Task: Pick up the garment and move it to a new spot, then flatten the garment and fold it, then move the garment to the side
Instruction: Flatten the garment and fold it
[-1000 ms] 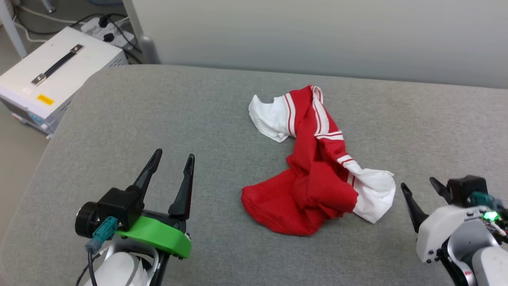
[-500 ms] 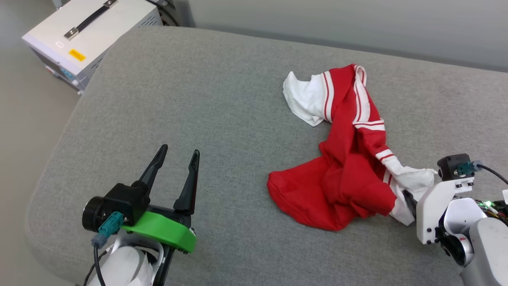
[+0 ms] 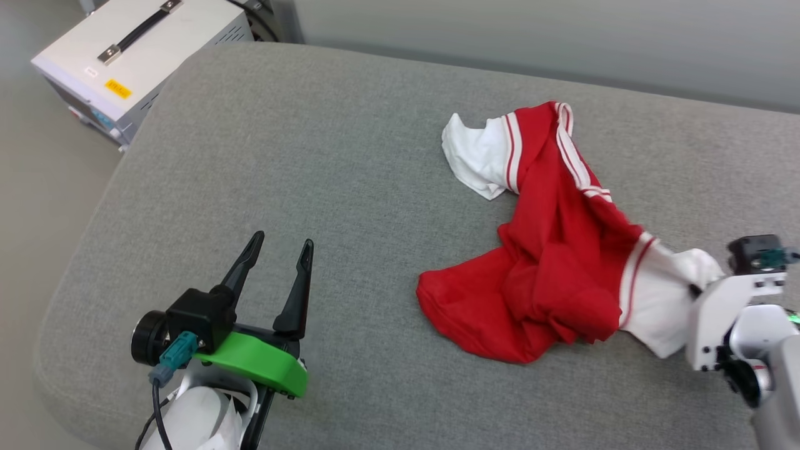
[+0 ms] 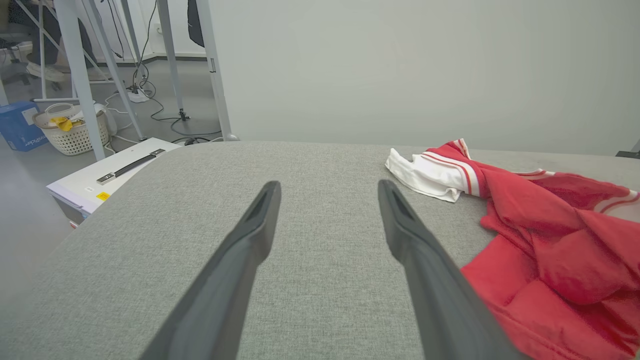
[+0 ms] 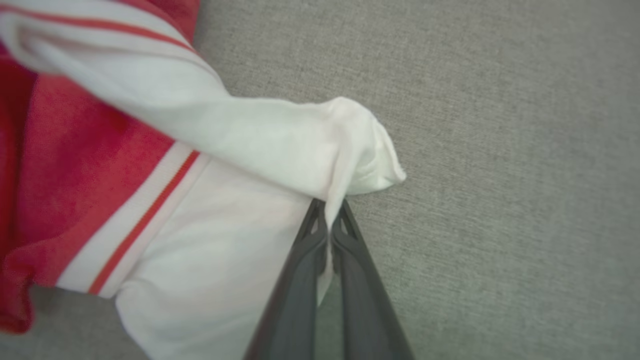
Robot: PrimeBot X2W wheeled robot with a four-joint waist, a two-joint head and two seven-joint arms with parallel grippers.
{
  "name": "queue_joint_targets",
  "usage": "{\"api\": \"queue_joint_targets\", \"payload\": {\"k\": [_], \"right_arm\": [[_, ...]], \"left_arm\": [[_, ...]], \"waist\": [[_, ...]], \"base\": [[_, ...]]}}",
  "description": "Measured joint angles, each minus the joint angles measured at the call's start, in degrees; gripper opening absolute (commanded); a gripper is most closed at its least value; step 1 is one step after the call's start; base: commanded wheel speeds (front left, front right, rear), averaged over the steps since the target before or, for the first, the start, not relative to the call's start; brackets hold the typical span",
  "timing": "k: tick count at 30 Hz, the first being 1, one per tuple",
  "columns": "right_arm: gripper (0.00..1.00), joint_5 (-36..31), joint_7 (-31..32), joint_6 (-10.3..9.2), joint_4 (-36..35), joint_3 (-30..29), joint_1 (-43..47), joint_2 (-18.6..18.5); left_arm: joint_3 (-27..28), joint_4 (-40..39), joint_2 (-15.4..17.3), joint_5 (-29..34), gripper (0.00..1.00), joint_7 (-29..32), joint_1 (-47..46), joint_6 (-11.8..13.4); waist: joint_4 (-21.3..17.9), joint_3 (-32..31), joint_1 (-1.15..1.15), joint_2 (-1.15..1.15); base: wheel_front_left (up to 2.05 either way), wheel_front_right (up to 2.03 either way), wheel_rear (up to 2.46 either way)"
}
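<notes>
The garment is a crumpled red shirt with white sleeves and red-white striped trim, lying right of centre on the grey padded surface. My right gripper is shut on the white sleeve at the garment's right end; in the head view that gripper sits at the far right, its fingers buried in the white cloth. My left gripper stands open at the lower left, well clear of the garment, with nothing between its fingers.
A white metal case with a black handle stands on the floor off the surface's far left corner. Metal frame legs, cables and a white basket are farther back on the floor. A pale wall runs behind the surface.
My right gripper has closed on the white sleeve and pulled it right and up, stretching the red cloth out. The head camera shifted early on. The left arm has moved slightly down and sideways.
</notes>
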Motion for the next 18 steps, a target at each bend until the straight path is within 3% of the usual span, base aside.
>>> {"api": "queue_joint_targets", "payload": {"k": [11, 12, 13, 18], "right_arm": [[0.00, -5.12, 2.12, -0.02, 1.25, -17.84, -0.08, -3.81], [0.41, -5.46, 2.54, -0.02, 1.66, -18.51, -0.15, -3.86], [1.00, -5.70, 2.45, -0.03, 2.01, -18.64, -0.19, -3.81], [1.00, -7.11, -2.01, -0.03, 3.12, -17.75, -1.27, -3.02]], "left_arm": [[0.87, 0.71, -0.98, 0.92, 1.00, 0.00, 0.52, -0.89], [0.89, 0.76, -1.09, 0.93, 1.00, 0.00, 0.52, -1.01], [0.93, 0.80, -1.21, 0.97, 1.00, 0.00, 0.52, -1.16], [1.29, 1.36, -1.74, 1.03, 1.00, 0.00, 0.59, -1.52]], "waist": [[-3.20, -3.17, 0.00, 0.00], [-3.35, -3.28, 0.00, 0.00], [-3.54, -3.37, 0.00, 0.00], [-4.29, -3.71, 0.00, 0.00]], "base": [[0.00, 0.00, 0.00], [0.00, 0.00, 0.00], [0.00, 0.00, 0.00], [0.00, 0.00, 0.00]]}}
